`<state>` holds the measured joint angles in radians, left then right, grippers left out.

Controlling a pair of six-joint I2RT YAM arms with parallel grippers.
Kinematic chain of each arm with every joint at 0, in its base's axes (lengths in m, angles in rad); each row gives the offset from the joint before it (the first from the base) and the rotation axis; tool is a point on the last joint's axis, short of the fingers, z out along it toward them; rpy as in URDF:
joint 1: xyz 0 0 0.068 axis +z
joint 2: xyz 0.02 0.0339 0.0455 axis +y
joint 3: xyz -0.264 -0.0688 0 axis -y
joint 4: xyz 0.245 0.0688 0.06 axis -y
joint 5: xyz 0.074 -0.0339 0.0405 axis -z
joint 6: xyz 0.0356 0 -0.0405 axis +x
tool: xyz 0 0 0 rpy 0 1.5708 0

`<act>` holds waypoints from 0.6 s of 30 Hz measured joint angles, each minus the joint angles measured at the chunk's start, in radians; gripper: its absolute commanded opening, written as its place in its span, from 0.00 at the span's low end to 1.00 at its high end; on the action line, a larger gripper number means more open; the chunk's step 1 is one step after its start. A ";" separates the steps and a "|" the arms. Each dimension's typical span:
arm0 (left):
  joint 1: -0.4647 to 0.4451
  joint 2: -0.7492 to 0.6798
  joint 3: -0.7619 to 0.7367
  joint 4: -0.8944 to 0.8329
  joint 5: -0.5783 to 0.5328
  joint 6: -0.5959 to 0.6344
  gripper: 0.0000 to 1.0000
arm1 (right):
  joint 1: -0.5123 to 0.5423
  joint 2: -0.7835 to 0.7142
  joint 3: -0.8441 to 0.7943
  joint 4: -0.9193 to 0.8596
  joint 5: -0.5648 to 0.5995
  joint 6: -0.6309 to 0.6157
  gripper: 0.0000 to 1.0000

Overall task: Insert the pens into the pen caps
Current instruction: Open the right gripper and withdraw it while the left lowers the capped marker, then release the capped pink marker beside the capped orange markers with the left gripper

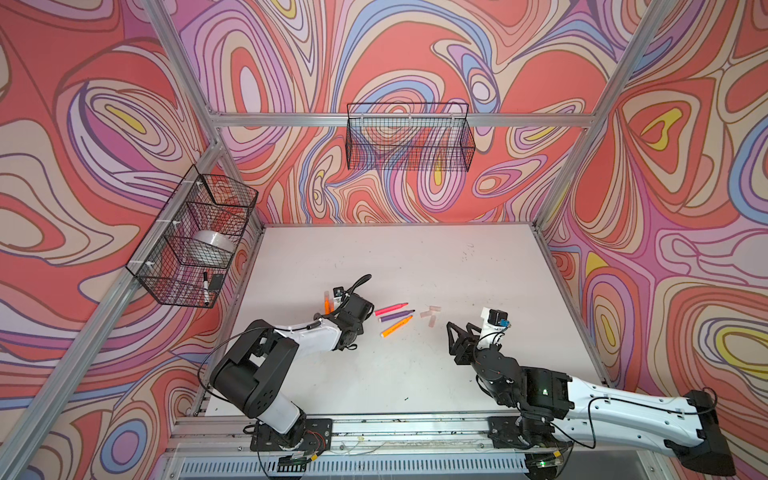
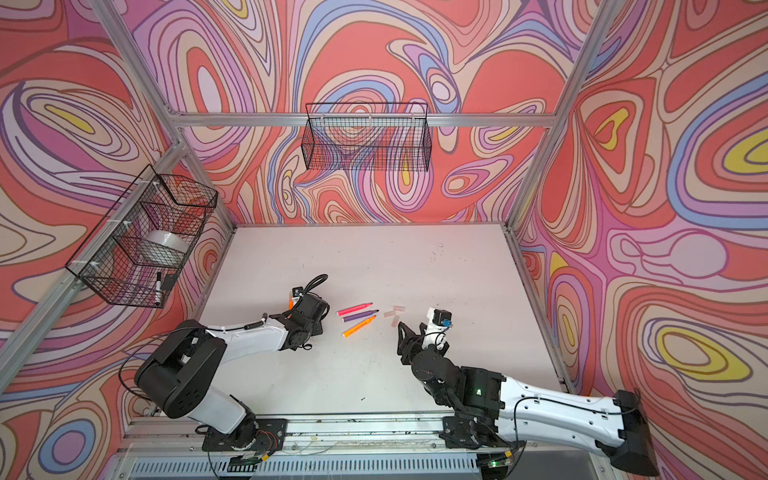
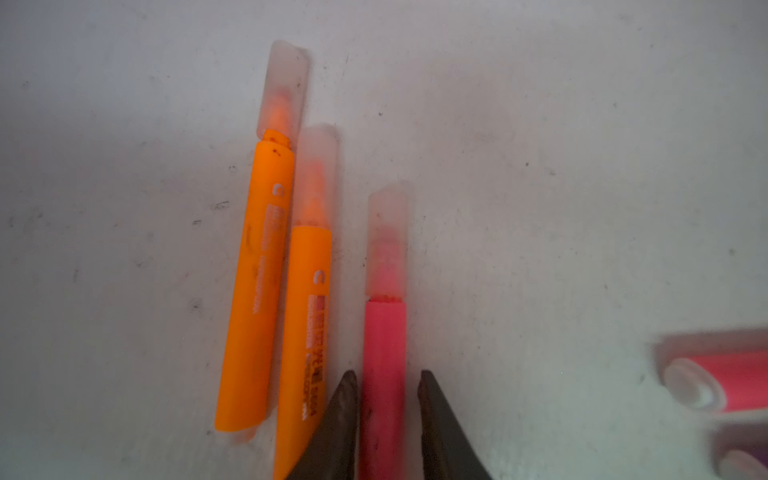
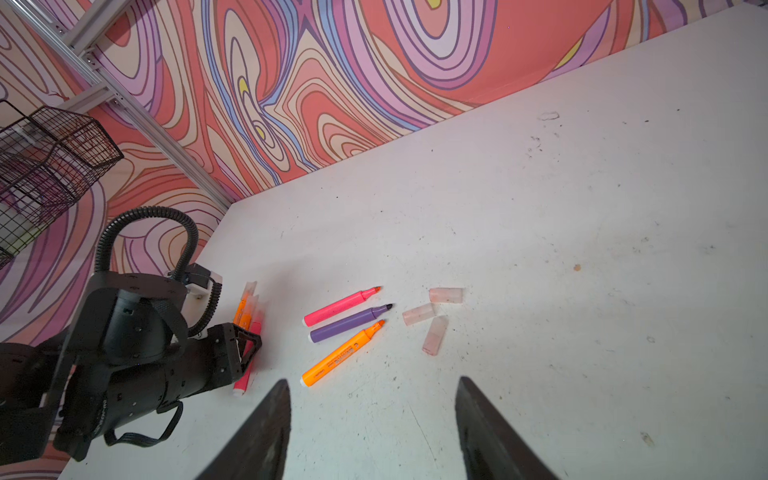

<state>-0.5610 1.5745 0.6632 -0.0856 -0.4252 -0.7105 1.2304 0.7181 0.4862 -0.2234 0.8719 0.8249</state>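
Observation:
In the left wrist view, three capped pens lie side by side: two orange (image 3: 257,291) (image 3: 307,324) and one pink pen (image 3: 384,332) with a pale cap (image 3: 388,241). My left gripper (image 3: 387,374) straddles the pink pen's barrel, and a thin gap shows along one finger. Three uncapped pens, pink (image 4: 340,307), purple (image 4: 351,322) and orange (image 4: 343,353), lie mid-table. Three loose pen caps (image 4: 445,295) (image 4: 418,313) (image 4: 434,334) rest just beyond their tips. My right gripper (image 4: 374,380) hovers open and empty, short of them (image 1: 459,326).
A wire basket (image 1: 195,232) on the left wall holds a tape roll and a black-and-white marker (image 1: 205,286). Another wire basket (image 1: 409,137) hangs on the back wall. The white table (image 1: 415,374) is bounded by patterned walls and a front rail.

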 measured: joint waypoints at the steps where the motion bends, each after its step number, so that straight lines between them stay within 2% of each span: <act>1: 0.001 0.000 0.000 0.000 -0.001 0.000 0.31 | 0.000 -0.004 0.000 -0.003 0.000 0.000 0.65; 8: 0.005 -0.049 0.013 -0.067 0.009 0.019 0.36 | 0.000 -0.019 0.000 -0.010 0.000 0.000 0.65; 13: 0.005 -0.246 0.026 -0.117 0.064 0.091 0.45 | -0.001 -0.020 0.003 -0.025 0.009 -0.008 0.70; 16: 0.003 -0.406 0.008 -0.097 0.142 0.152 0.53 | -0.003 -0.020 0.019 -0.068 0.042 -0.013 0.75; 18: -0.005 -0.512 -0.037 -0.054 0.221 0.190 0.54 | -0.012 -0.026 0.029 -0.097 0.076 -0.017 0.77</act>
<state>-0.5663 1.0622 0.6258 -0.1394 -0.2039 -0.5209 1.2182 0.6926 0.5152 -0.3199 0.9482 0.8078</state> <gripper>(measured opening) 0.520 0.751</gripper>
